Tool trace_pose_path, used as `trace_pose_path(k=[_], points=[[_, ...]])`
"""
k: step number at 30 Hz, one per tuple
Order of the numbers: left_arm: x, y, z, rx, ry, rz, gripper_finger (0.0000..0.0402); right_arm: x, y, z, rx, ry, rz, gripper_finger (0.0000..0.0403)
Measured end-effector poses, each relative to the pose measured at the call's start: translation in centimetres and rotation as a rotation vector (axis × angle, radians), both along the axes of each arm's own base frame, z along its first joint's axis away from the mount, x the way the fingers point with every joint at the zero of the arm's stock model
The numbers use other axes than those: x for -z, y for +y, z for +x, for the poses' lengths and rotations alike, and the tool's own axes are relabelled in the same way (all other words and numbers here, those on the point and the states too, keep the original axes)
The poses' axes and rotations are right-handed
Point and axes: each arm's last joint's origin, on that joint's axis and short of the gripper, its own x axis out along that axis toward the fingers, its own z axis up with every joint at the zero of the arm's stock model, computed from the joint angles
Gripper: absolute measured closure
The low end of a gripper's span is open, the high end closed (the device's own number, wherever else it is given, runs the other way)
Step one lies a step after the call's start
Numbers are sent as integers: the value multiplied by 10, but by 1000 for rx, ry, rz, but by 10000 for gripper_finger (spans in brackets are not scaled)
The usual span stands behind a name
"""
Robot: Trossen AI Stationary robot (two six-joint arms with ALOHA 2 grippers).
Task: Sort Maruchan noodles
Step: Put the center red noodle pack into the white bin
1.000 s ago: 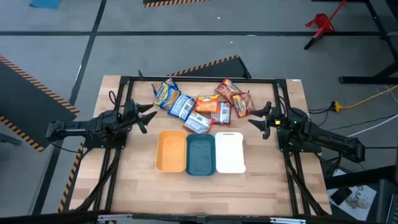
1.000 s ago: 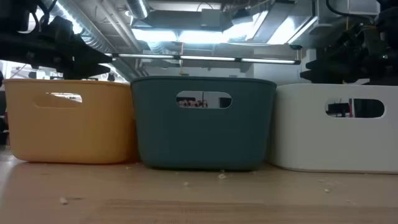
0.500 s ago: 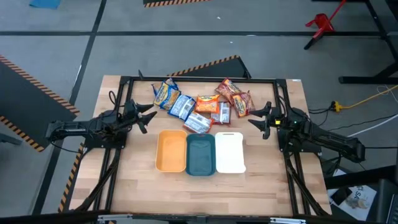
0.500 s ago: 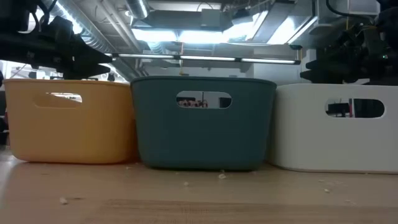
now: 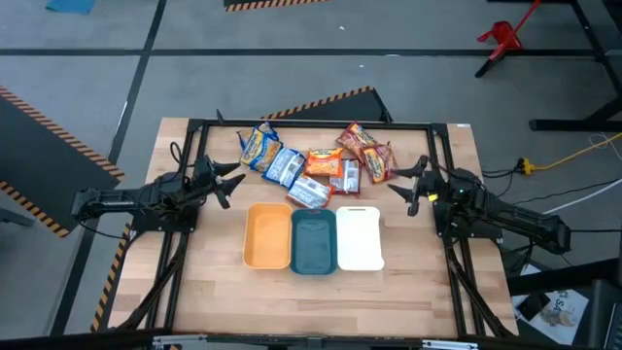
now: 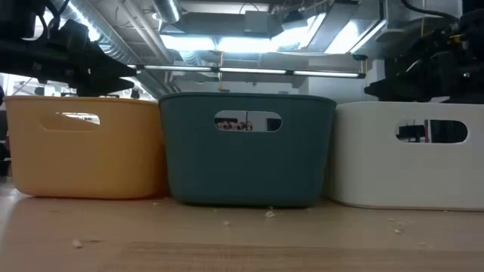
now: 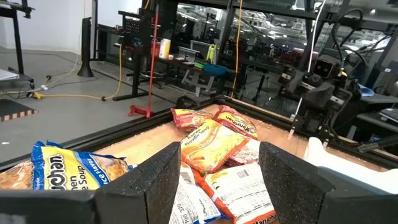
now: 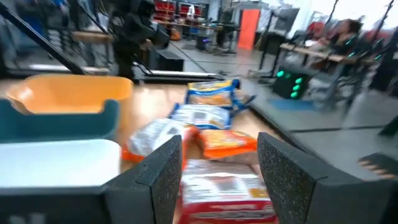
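Observation:
Several Maruchan noodles packets [image 5: 316,160], red-brown, orange, blue-white and yellow, lie in a loose overlapping heap flat on the wooden table's far half. In the left wrist view the heap [image 7: 214,149] lies just beyond my left gripper [image 7: 219,155], which stands open and level. My left gripper [image 5: 231,181] sits off the heap's left end. My right gripper [image 5: 403,187] sits off the heap's right end, also open and level, and its wrist view shows the packets [image 8: 211,118] ahead of it [image 8: 219,149]. Neither touches anything.
Three trays stand side by side just nearer than the heap: yellow-orange [image 5: 267,235], teal [image 5: 314,241], white [image 5: 360,236]. In the low view they [image 6: 246,159] hide the packets. A black frame rail [image 5: 311,123] borders the table. Bare wood [image 5: 311,301] lies at the near edge.
My right gripper has rolled about its own pointing line while staying in place, still open. The packets and trays have not moved.

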Motion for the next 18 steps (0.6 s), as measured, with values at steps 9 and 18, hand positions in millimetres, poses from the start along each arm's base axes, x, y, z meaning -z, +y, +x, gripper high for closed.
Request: trace_pose_path(k=[9,18], points=[[0,0,0,-3,-3,0,189,0,0,0,3,0,-4,207],[-14,1,-2,-27,-158,-12,189,-1,1,0,-32,-98,364,207]])
